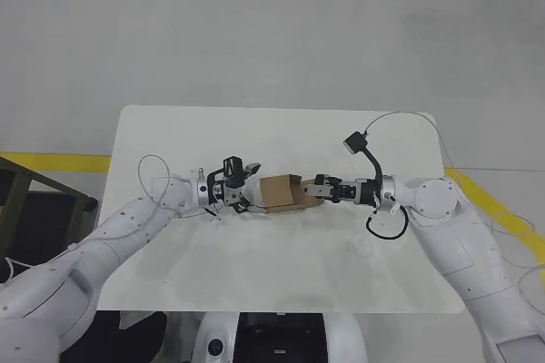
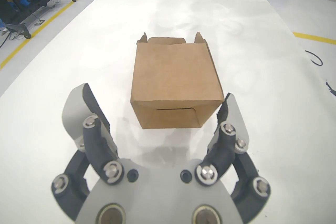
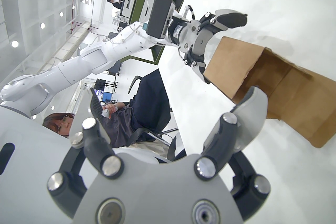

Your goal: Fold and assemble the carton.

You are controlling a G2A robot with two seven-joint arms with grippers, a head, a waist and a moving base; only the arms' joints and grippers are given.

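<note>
From my seat, the left gripper [image 1: 247, 188] sits at the closed end of the carton [image 1: 279, 191], which lies on its side about the middle of the table [image 1: 254, 263]. Its jaws are spread wider than the carton and straddle that end without pinching it. One pad [image 2: 222, 110] looks to be touching the carton's corner, and the other finger [image 2: 88, 101] stands apart from the carton's opposite side.

The end of the carton [image 2: 173, 80] facing this gripper is already tucked, with the slot line showing across it. I judge the body as formed and one end done, so the work in hand is the other end. There the mouth gapes open and a long flap [image 3: 309, 114] lies flat on the table beyond it.

The right gripper [image 1: 316, 190] hovers well above that open mouth, jaws wide and holding nothing. One finger [image 3: 252, 101] crosses the mouth's edge in my view, but is too high to touch it. Next, I reckon, the side ears get pushed in and the long flap tucked, with the left gripper bracing the carton against sliding.
</note>
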